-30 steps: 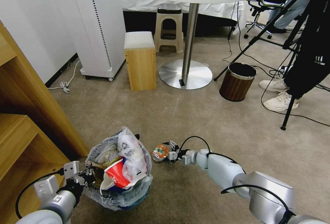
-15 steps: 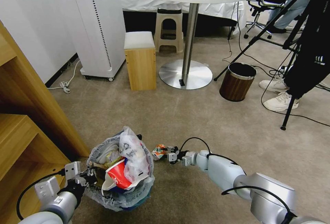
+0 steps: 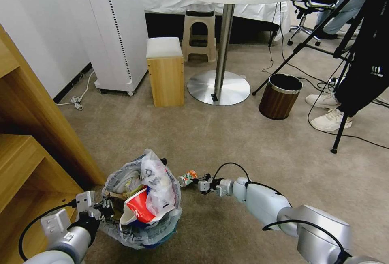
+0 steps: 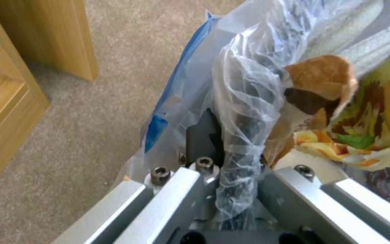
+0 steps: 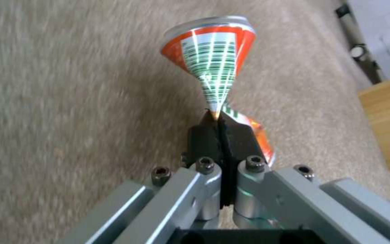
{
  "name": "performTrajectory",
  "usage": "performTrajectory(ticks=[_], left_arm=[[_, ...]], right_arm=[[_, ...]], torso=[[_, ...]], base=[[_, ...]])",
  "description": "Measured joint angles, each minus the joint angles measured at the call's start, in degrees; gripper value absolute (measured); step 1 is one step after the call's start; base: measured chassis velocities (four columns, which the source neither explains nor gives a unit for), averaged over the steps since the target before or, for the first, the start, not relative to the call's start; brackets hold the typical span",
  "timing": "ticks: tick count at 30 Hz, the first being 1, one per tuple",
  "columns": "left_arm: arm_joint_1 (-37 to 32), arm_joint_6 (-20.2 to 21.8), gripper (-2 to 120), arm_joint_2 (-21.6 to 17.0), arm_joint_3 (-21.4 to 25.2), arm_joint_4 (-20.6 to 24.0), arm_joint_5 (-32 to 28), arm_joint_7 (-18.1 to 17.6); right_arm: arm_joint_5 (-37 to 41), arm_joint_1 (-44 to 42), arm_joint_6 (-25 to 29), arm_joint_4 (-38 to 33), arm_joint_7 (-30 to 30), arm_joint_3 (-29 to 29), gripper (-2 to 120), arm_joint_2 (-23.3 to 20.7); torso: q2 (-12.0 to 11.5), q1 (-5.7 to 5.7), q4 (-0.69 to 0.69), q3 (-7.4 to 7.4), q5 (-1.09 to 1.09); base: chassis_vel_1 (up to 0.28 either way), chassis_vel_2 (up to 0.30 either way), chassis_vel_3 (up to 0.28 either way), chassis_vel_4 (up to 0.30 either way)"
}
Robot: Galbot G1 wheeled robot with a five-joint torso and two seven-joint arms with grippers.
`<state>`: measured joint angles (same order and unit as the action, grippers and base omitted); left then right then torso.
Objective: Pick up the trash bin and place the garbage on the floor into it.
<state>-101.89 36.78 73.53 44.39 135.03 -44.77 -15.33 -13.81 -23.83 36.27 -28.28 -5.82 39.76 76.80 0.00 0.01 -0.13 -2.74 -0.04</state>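
Trash bin [image 3: 139, 231] is sitting low on the left of the head view, on the beige floor [image 3: 210, 134] beside the wooden shelf unit [image 3: 36, 150] — it's already piled high w/ litter, a red-white paper cup [image 3: 137, 209] and a bunched plastic bag [image 3: 156, 183] standing proud of the rim. Left gripper [image 3: 106, 208] is holding the bin by its near edge; in the left wrist view the fingers [image 4: 204, 135] are pinching rim and liner together, so closed on the bin. Moving right, the crushed can [image 3: 187, 177] is still down on the carpet just beside the bin's far-right edge, gripped by the right gripper [image 3: 198, 182]. Right wrist view shows the jaws nearly fully closed on the can's flattened waist, the can flaring out beyond the tips. Judging from this, the carry to the bin is only just starting. Risks: the bin is overfull, so a dropped can could bounce off the heap & roll back onto the floor; the grip is on a thin, slick crease, so a jerk could let it twist out early; nudging the bag could tip the cup out.
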Motion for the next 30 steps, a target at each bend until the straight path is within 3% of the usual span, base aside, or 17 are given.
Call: performTrajectory(ticks=[6, 9, 11, 13, 14, 17, 21, 25, 30], left_arm=[[0.48, 0.00, 0, -0.29, -0.07, -0.94, 0.10, -0.01], [0.58, 0.00, 0, -0.50, -0.03, -1.27, 0.10, -0.01], [1.01, 0.01, 0, -1.14, 0.12, -2.58, 0.21, -0.13], [1.13, 0.02, 0, -1.27, 0.12, -2.98, 0.33, -0.19], [1.37, 0.05, 0, -1.34, 0.05, -3.77, 0.60, -0.21], [1.43, 0.07, 0, -1.25, -0.06, -4.19, 0.92, -0.21], [1.23, 0.26, 0, -1.05, -0.34, -4.43, 1.62, -0.21], [0.50, 0.50, 0, -0.21, -0.41, -3.72, 2.40, -0.18], [-0.03, 0.55, 0, 0.40, -0.41, -3.53, 3.31, -0.07]], right_arm=[[12.93, -0.81, -1.09, -8.97, -2.18, 0.83, 0, -4.83], [14.91, -1.06, -1.14, -11.47, -2.61, 0.04, 0, -6.32], [17.11, -1.54, 1.23, -17.06, -5.18, -3.99, 0, -11.28], [17.23, -1.55, 2.35, -17.94, -5.89, -4.96, 0, -12.53], [17.97, -1.46, 4.74, -19.59, -7.91, -6.80, 0, -15.27], [19.79, -1.25, 6.77, -20.97, -9.98, -7.86, 0, -16.99], [30.40, -0.55, 9.96, -26.67, -19.47, -9.60, 0, -20.71], [39.24, 0.43, 9.90, -34.78, -26.21, -10.41, 0, -22.95], [43.49, 1.41, 7.71, -44.59, -28.25, -10.34, 0, -25.22]], torso=[[0.00, 0.00, 0.01, 0.00, 0.01], [0.00, 0.00, 0.00, 0.00, 0.00], [0.00, 0.00, 0.00, 0.00, -0.01], [0.00, 0.00, -0.01, 0.00, 0.01], [0.00, 0.00, -0.01, 0.00, -0.01], [0.00, 0.00, -0.02, 0.00, 0.00], [0.00, 0.00, 0.00, 0.00, 0.02], [0.00, 0.00, 0.00, 0.00, 0.02], [0.00, 0.00, 0.01, 0.00, -0.01]], base=[[0.000, 0.000, 0.000, 0.000], [0.000, 0.000, 0.000, 0.000], [0.000, 0.000, 0.000, 0.000], [0.000, 0.000, 0.000, 0.000], [0.000, 0.000, 0.000, 0.000], [0.000, 0.000, 0.000, 0.000], [0.000, 0.000, 0.000, 0.000], [0.000, 0.000, 0.000, 0.000], [0.000, 0.000, 0.000, 0.000]])
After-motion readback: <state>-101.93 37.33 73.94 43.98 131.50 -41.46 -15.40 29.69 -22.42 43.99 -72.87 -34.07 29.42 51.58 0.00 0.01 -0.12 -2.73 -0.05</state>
